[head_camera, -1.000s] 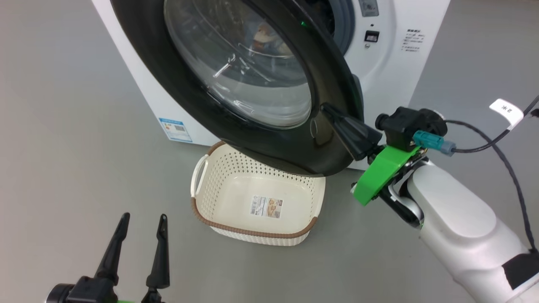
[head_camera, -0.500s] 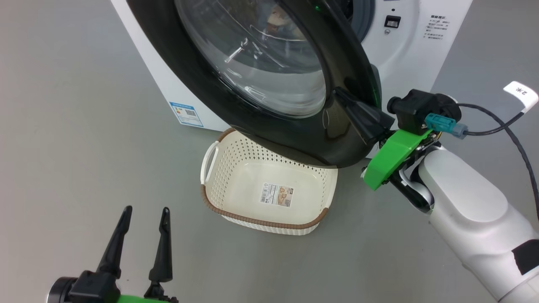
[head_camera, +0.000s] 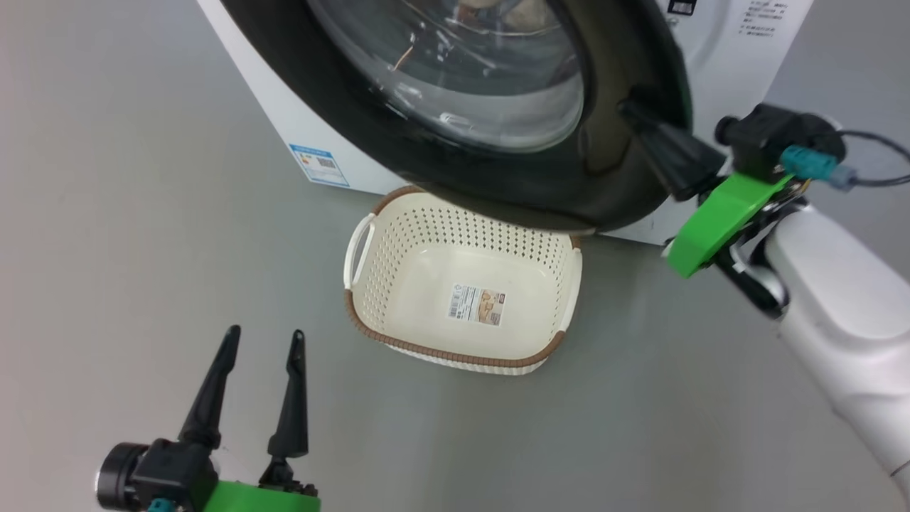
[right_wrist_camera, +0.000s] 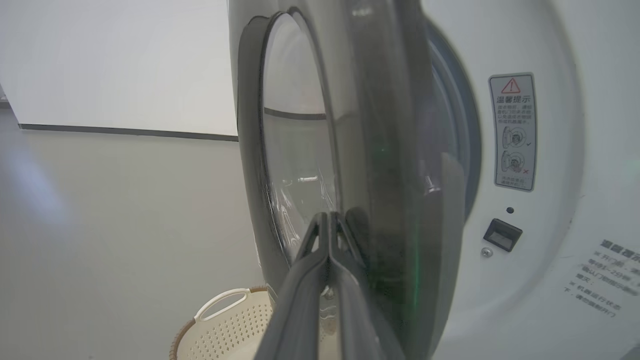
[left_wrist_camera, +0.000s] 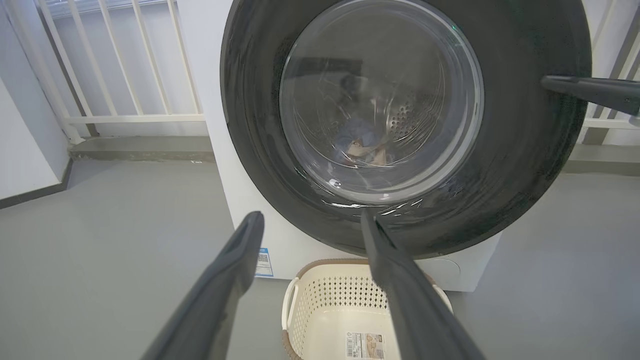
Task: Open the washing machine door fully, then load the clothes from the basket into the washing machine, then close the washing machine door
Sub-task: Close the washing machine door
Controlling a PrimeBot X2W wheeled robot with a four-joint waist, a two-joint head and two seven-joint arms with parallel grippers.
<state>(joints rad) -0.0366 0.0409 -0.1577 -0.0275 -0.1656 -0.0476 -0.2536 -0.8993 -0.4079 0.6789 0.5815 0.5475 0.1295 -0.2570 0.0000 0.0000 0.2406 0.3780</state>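
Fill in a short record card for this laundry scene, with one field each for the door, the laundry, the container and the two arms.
Door: the washing machine door stands ajar from the washing machine
Laundry: the clothes lie in the drum, seen through the door
Container: the basket sits on the floor below the door, empty but for a label
Left arm: left gripper open, holding nothing
Right arm: right gripper shut, tips against the door's black rim
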